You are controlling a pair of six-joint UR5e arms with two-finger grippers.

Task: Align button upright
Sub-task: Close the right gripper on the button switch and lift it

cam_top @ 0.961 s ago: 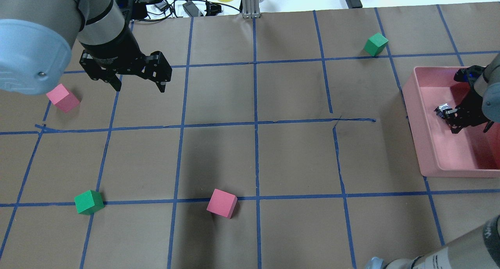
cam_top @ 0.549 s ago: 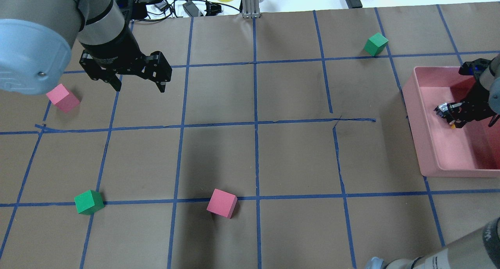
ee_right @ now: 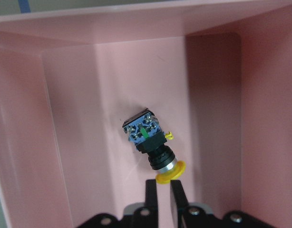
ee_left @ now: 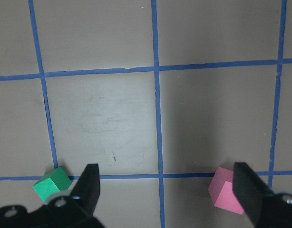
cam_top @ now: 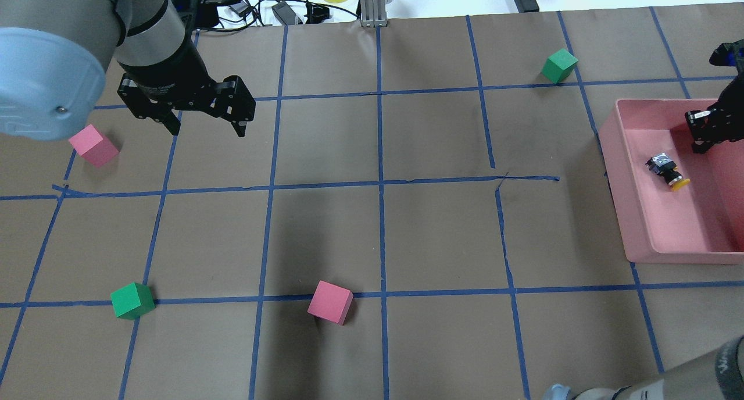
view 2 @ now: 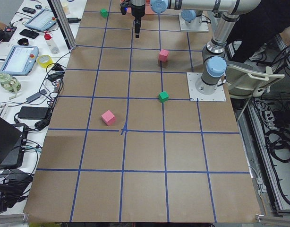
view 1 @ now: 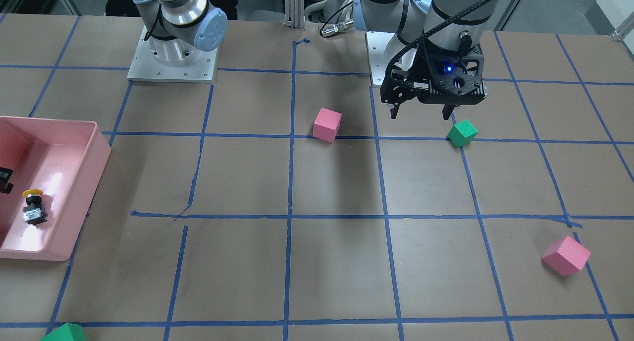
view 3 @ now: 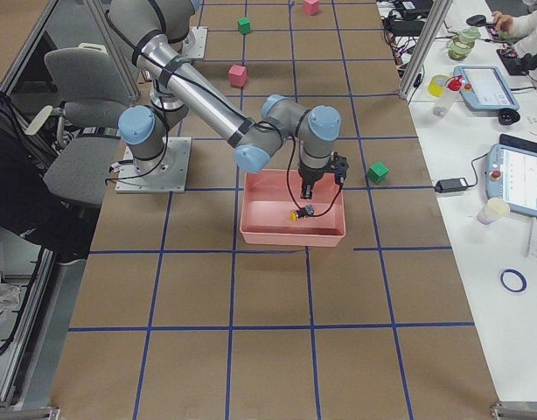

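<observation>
Table (cam_top: pixel 442 231), covered in brown paper with a blue tape grid, is lying below both sets of my jaws.

Pink tray (cam_top: pixel 674 252) is sitting on the table directly under my right gripper (ee_right: pixel 163 183). Its walls are rising on both sides of those jaws and ahead of them.

My left gripper (cam_top: pixel 207 131) is hanging high over the table, well apart from the tray. Its jaws are standing wide open and are gripping nothing.

My right gripper is hovering over the tray floor. Its jaws are drawn together to a narrow slit and are gripping nothing.

Green cube (ee_left: pixel 52 184) is resting on the table below the left jaws, just outside one finger in the left wrist view. Pink cube (ee_left: pixel 224 192) is resting below the same jaws, just inside the other finger. Second pink cube (cam_top: pixel 93 145) is lying off to the outer side of the left jaws. Second green cube (cam_top: pixel 559 65) is lying off to one side of my two grippers, nearer the right jaws and outside the tray.

Button (ee_right: pixel 153 147) is lying on its side on the tray floor, just ahead of the right fingertips and not touching them. Its yellow cap is pointing toward those jaws, and its grey block base is pointing away from them. It is not standing upright.
</observation>
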